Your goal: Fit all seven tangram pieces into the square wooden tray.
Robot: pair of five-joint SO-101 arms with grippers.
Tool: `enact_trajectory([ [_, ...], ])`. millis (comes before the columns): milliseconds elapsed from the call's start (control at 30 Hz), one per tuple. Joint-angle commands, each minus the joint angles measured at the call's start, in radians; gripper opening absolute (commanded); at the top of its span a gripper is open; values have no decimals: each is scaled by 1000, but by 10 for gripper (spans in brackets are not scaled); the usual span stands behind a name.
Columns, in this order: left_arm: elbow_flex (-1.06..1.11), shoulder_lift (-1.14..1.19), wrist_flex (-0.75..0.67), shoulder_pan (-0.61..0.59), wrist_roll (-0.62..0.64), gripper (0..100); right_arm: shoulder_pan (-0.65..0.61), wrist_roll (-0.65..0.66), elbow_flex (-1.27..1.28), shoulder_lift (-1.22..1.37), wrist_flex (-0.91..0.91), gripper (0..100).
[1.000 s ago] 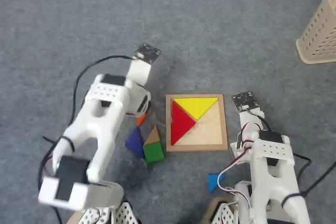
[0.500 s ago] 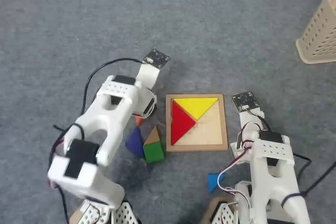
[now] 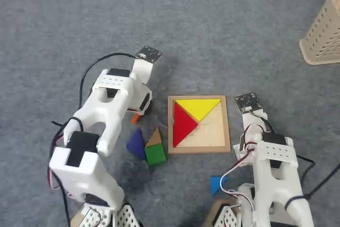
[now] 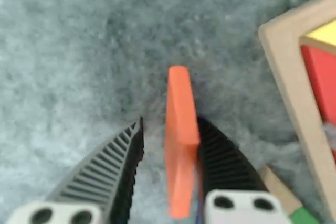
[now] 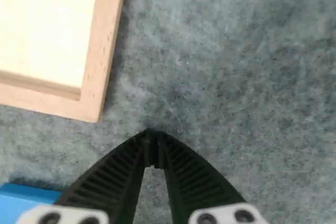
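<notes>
Square wooden tray (image 3: 226, 126) pale natural wood; inside it a yellow triangle (image 3: 197, 108) and a red triangle (image 3: 183, 123); orange piece (image 4: 180, 129) plain orange; dark blue piece (image 3: 136, 143); tan triangle (image 3: 154, 137); green square (image 3: 155, 155); light blue piece (image 3: 215, 183); bench (image 3: 239, 41) mottled grey; left arm (image 3: 106, 115) and right arm (image 3: 273, 168) white; left fingers (image 4: 113, 177) and right fingers (image 5: 184, 174) black, ribbed.
</notes>
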Motion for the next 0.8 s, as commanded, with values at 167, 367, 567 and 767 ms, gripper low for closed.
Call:
enact_trajectory([
  [167,-76,-5,86,-5,-12,9,-15,-3,0,-22,-18,6],
  [367,-48,-206,167,14,-9,10,-15,-3,0,-21,-18,6],
  [567,-18,-463,261,319,-8,11,-15,-6,0,-21,-18,6],
  [767,-16,-419,219,600,37,12,-15,-8,0,-21,-18,6],
])
